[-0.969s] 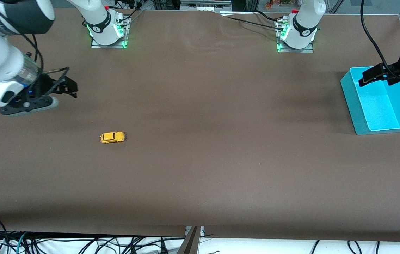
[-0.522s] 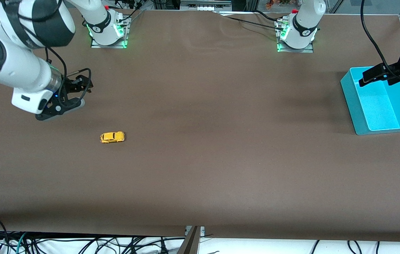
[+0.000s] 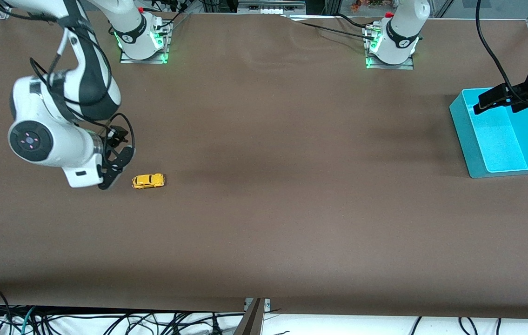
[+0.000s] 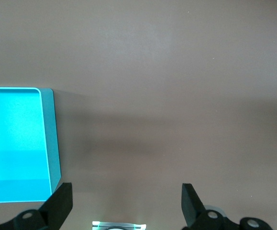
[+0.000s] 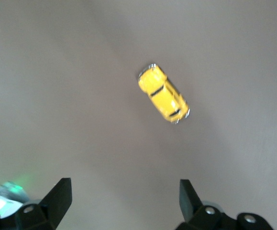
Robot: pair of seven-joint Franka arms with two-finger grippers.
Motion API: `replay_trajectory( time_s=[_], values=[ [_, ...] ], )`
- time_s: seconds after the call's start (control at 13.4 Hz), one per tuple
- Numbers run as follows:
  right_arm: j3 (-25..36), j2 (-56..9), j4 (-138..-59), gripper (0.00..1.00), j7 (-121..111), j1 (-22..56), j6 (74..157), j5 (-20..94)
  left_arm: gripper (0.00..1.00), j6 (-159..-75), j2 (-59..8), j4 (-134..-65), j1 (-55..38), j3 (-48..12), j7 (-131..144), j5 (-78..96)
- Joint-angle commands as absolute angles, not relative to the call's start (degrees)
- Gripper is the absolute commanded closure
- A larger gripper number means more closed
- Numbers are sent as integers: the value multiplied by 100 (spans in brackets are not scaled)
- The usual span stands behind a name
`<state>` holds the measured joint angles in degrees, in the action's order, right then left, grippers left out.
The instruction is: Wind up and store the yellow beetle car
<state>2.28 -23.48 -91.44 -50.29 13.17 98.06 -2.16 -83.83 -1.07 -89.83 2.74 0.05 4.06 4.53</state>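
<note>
You see the yellow beetle car [image 3: 148, 181] [image 5: 164, 94], tiny and rounded with dark windows, resting apparently upright on its wheels on the brown table [image 3: 273, 195] toward the right arm's end.

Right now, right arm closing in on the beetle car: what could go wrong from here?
1. The yellow beetle car sits free on its wheels on the bare table; the open right gripper is beside it, not over it, so a sideways touch may roll it away.
2. In the right wrist view the car lies skewed to the fingers; closing may twist it.
3. The blue bin is at the left arm's end, under the waiting open left gripper.
</note>
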Motion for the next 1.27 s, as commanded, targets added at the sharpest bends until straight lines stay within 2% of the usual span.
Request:
replay_trajectory(
  time_s=[0.0,0.6,1.19],
  values=[
    [193,-2592,-9271,1,-5991,1213,10351,-237,0,-8332,-123,-8956,299,-26,369,387],
    [202,-2637,-10888,1,-7821,1160,12944,-167,0,-8341,-123,-8930,255,-79,395,395],
    [193,-2794,-11338,2,-8376,1151,13965,-167,0,-8367,-141,-8947,290,-88,343,387]
  ],
)
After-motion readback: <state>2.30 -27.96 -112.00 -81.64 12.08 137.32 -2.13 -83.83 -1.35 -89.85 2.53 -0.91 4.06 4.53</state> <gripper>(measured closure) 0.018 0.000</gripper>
